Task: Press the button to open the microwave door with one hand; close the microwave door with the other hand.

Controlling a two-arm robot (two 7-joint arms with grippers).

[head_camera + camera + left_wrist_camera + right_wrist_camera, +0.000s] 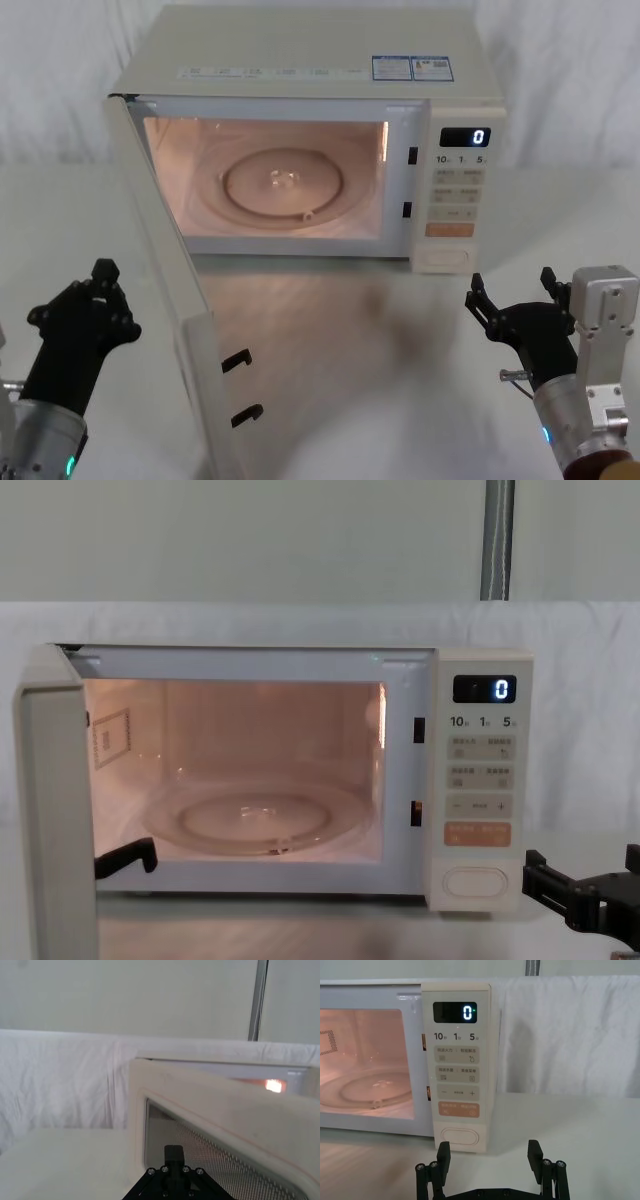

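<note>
- Head view shows you the boxy cream-white microwave (300, 60) at the bench's far edge, its broad cream door (170, 300) swung wide open.
- Your black claw-like right gripper (490, 1152), jaws spread and empty, hovers just before the wide oval cream button (461, 1136).
- Your black left gripper (95, 300) sits outside the door; I cannot tell its jaws.

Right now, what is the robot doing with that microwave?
The microwave is open, its light glowing inside over the glass turntable. The microwave door hangs swung out toward the robot's left. The right pincer is open, hanging apart from and in front of the wide oval button, not touching it. The left pincer sits on the outer side of the open door, so closing it looks like the next job.
</note>
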